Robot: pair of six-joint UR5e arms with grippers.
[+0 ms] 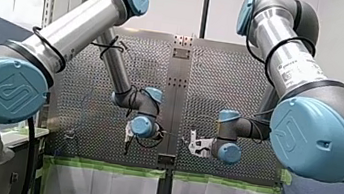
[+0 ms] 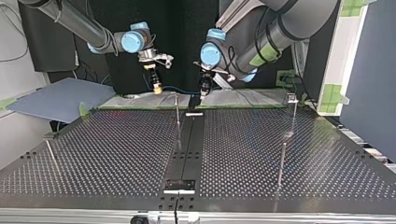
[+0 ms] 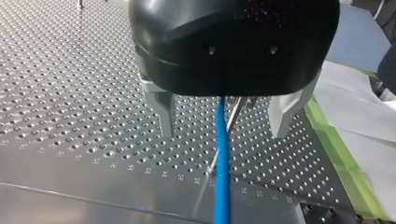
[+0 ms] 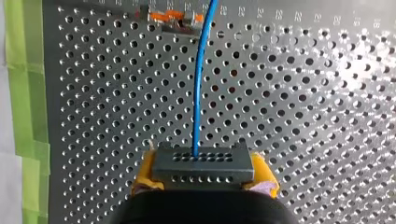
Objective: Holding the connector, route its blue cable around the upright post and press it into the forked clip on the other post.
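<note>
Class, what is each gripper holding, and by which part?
My right gripper clamps the connector by its sides. My left gripper holds nothing; the blue cable passes between its open fingers.

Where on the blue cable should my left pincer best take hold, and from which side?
Probably the straight stretch of the blue cable running between my left pincer's open metal fingers, apart from both: close there, from above. My right pincer holds the connector.
</note>
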